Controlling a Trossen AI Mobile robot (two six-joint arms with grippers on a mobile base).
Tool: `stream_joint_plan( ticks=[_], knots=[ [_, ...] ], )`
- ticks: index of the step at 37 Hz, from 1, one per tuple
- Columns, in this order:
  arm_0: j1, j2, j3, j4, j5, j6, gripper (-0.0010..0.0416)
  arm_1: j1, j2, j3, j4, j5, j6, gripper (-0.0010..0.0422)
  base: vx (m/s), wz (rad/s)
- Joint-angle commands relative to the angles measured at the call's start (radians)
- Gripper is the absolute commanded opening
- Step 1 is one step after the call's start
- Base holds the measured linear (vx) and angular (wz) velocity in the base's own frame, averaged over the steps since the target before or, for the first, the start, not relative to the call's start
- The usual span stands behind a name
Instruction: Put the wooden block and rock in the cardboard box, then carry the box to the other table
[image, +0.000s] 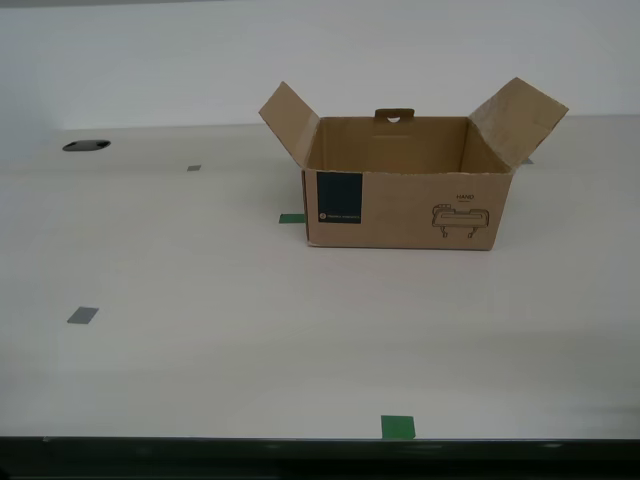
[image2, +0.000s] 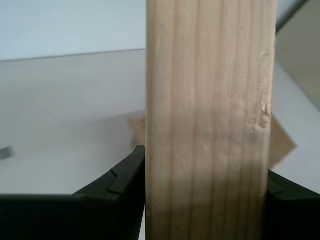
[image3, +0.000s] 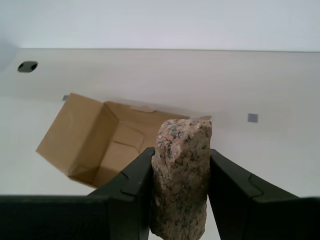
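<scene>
The cardboard box (image: 410, 205) stands open on the smooth off-white table (image: 200, 300), flaps spread, its blue label and line drawing facing the exterior camera. No arm shows in the exterior view. In the first wrist view my first gripper (image3: 181, 157) is shut on the rock (image3: 181, 175), a speckled pinkish-grey stone held upright above the table, with the open box (image3: 100, 145) below and beyond it. My second gripper (image2: 206, 170) is shut on the wooden block (image2: 210, 120), which stands upright and fills much of its view. The other table is out of view.
Green tape marks (image: 397, 427) (image: 291, 218) and grey marks (image: 82, 315) (image: 193, 167) lie on the tabletop. A dark round hole (image: 86, 145) sits at the far edge on the exterior view's left. A plain wall rises behind.
</scene>
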Motion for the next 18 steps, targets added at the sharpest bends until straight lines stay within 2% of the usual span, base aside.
stream_joint_plan(
  ticks=[1, 7, 12, 14, 18],
  knots=[
    [0.016, 0.003, -0.024, 0.013, -0.012, 0.003, -0.0001, -0.065, -0.001, 0.001, 0.053, 0.007, -0.025, -0.0001, 0.0, 0.0],
    [0.057, 0.004, -0.055, 0.022, -0.018, 0.008, -0.0001, -0.132, 0.001, 0.001, 0.073, 0.007, -0.031, -0.0001, 0.0, 0.0],
    [0.088, 0.004, -0.06, 0.027, -0.08, 0.022, -0.0001, -0.159, 0.001, 0.001, 0.075, 0.008, -0.03, -0.0001, 0.0, 0.0],
    [0.1, 0.004, -0.06, 0.036, -0.091, 0.031, -0.0001, -0.164, 0.006, 0.001, 0.082, 0.009, -0.03, -0.0001, 0.0, 0.0],
    [0.121, 0.004, -0.06, 0.046, -0.09, 0.046, -0.0001, -0.179, 0.024, 0.001, 0.1, 0.038, -0.046, -0.0001, 0.0, 0.0]
  ],
)
